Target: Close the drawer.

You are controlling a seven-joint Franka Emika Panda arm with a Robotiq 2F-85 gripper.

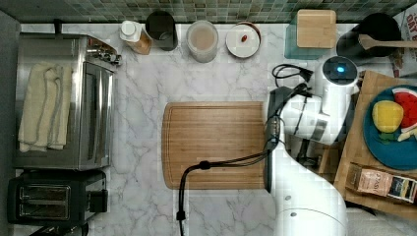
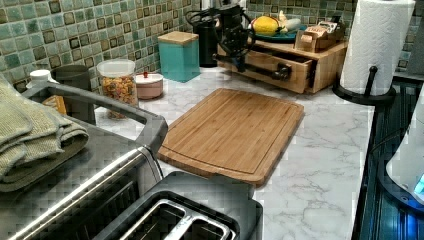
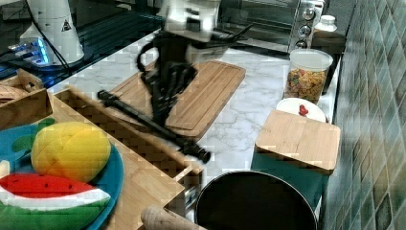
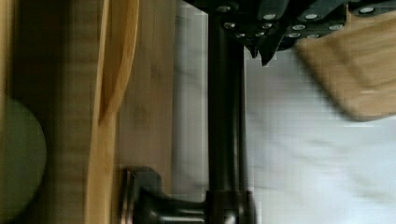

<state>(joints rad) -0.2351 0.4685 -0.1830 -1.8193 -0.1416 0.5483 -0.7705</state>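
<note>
The drawer [image 2: 272, 64] is a shallow box of light wood with thin raised walls and a long black bar handle [image 3: 153, 125] across its front. It stands partly pulled out of a low wooden stand [image 2: 327, 62] that sits on the marble counter [image 2: 325, 145], at the back near the tiled wall in the left view.

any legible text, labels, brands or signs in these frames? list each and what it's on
"OAT", partly cut off: red-and-white package at the top view's right edge; the rest is out of frame.
Black triangle warning sign, symbol inside unreadable: white robot base in the right view.
Printed packets on the wooden stand over the drawer: lettering too blurred to read.
Oven knobs: no markings readable.
Nothing else legible.
</note>
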